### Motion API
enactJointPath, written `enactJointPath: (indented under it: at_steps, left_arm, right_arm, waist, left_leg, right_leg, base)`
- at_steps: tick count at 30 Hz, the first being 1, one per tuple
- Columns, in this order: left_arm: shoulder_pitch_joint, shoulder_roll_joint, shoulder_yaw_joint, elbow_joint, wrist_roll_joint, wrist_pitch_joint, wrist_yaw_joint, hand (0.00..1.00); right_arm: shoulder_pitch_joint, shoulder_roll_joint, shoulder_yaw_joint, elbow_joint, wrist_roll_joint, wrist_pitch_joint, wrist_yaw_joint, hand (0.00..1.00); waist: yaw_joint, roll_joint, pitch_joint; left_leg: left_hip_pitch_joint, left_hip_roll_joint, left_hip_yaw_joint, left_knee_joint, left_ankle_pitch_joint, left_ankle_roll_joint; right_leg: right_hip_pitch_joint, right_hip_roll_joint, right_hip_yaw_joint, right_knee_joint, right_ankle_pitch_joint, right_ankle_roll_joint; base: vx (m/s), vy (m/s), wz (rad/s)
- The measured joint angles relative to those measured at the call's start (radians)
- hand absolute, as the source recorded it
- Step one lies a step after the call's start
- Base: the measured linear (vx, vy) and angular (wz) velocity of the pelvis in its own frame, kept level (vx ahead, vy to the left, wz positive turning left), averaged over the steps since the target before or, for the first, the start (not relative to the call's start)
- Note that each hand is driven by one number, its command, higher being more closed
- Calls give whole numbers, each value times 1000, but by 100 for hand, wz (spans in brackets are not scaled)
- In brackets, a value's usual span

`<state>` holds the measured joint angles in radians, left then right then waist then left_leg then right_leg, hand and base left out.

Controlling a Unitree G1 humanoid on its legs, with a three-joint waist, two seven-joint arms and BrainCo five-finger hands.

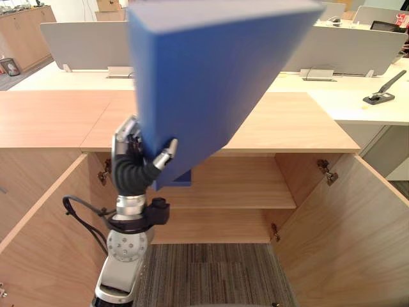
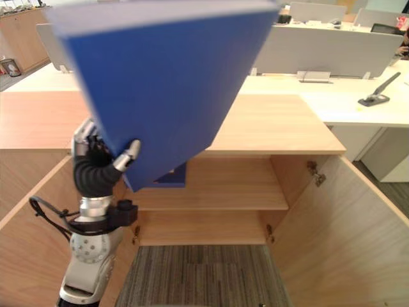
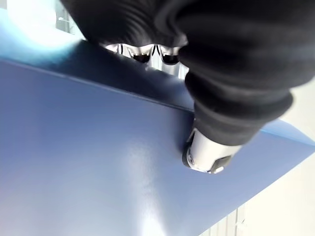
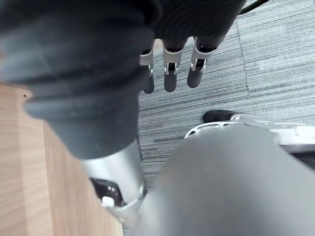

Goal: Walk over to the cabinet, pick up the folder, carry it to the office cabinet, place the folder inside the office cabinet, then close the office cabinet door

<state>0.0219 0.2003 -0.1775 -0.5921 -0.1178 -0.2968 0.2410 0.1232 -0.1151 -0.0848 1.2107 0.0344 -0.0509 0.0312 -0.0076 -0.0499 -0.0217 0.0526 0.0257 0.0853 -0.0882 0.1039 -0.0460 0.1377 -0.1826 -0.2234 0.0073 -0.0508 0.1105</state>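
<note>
Left hand [image 1: 131, 153]: thumb and fingers pinched on the lower corner of the blue folder [image 1: 217, 77], centre-left of frame.
Folder: tilted, raised across upper centre, in front of the open office cabinet [image 1: 287, 125] and its shelf [image 1: 249, 185].
Right hand [image 4: 170, 69]: fingers straight, holding nothing, above grey carpet [image 4: 275, 64].

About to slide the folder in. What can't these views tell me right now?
Upper shelf, left part: hidden behind the folder in both eye views.
Dark blue block below the folder: its own corner or something on the shelf, cannot tell.
Left hand: fingers mostly behind the folder's edge, left wrist view.
Right cabinet door: cut off by the eye views' edge.
</note>
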Motion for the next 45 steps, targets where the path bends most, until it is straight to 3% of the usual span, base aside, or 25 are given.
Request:
enactJointPath:
  at_steps: [2,4,5,7,9,14,18,23,28,31,36,40,45]
  left_arm:
    - [-1,2,34,-1,-239,-14,-80,100]
    - [0,-2,31,-7,-349,-20,-107,100]
    - [1,2,21,-12,-478,-23,-146,100]
    - [8,-2,16,-13,-560,-23,-165,100]
    - [50,-5,34,-17,-614,-25,-186,100]
    - [184,-20,87,-16,-661,-18,-215,100]
    - [218,-19,121,-16,-659,-2,-217,100]
    - [220,-17,173,-16,-619,9,-229,100]
    - [220,-7,187,-16,-619,12,-248,100]
    - [219,12,186,-16,-618,16,-267,100]
    - [218,65,174,-16,-604,17,-276,100]
    - [218,89,153,-16,-584,16,-278,100]
    - [218,127,142,-16,-578,13,-277,100]
  right_arm:
    - [-7,1,13,-7,94,9,0,0]
    - [-14,0,64,-47,164,16,-4,0]
    - [-27,11,119,-127,280,14,-30,0]
    - [-30,35,130,-230,350,7,-44,0]
    - [-7,73,146,-477,425,-26,-49,0]
    - [50,61,139,-875,571,-101,-33,0]
    - [51,41,119,-1086,624,-110,-26,0]
    - [-75,-59,133,-1273,694,-127,19,0]
    - [-204,-182,182,-1328,752,-130,72,0]
    - [-267,-257,233,-1337,841,-128,108,0]
    - [-416,-419,413,-1337,1030,-94,188,0]
    - [-491,-490,499,-1338,1123,-79,229,0]
    - [-578,-620,625,-1339,1165,-56,252,0]
  waist:
    - [5,0,-1]
    - [7,-4,-4]
    - [9,-9,-4]
    - [12,-11,-5]
    - [8,-8,-6]
    - [8,-11,-5]
    - [12,-11,-5]
    - [15,-13,-4]
    - [23,-13,-4]
    - [27,-13,-4]
    - [31,-12,-4]
    - [44,-13,-4]
    - [54,-14,-3]
  left_leg:
    - [-2,0,-2,-1,0,1]
    - [-12,0,-3,-3,3,1]
    - [-19,2,-5,0,6,1]
    - [-17,2,-5,0,7,2]
    - [-16,1,-4,1,8,2]
    - [-15,1,-4,1,8,2]
    - [-13,1,-4,0,8,3]
    - [-11,1,-4,1,10,4]
    - [-12,0,-9,1,10,4]
    - [-13,0,-15,1,11,4]
    - [-13,0,-17,0,13,4]
    - [-14,0,-18,0,14,4]
    - [-15,0,-21,0,16,3]
  right_leg:
    - [-1,0,0,1,-2,-1]
    - [-12,0,0,3,-3,-2]
    - [-20,2,0,3,-2,-2]
    - [-19,2,0,6,0,1]
    - [-19,1,0,8,0,1]
    - [-19,1,-1,9,0,1]
    - [-19,0,-2,11,-1,1]
    - [-18,0,-4,12,0,2]
    - [-15,0,-9,11,0,2]
    - [-13,1,-15,11,0,2]
    - [-13,1,-17,14,0,2]
    - [-13,0,-18,15,0,2]
    - [-13,1,-21,15,0,2]
  base:
    - [-31,6,1]
    - [-15,1,2]
    - [-23,2,4]
    - [0,0,0]
    - [0,0,0]
    - [-6,2,0]
    - [-37,10,-1]
    - [0,0,0]
    - [0,0,3]
    - [0,0,5]
    - [0,0,0]
    - [0,0,0]
    - [0,0,0]
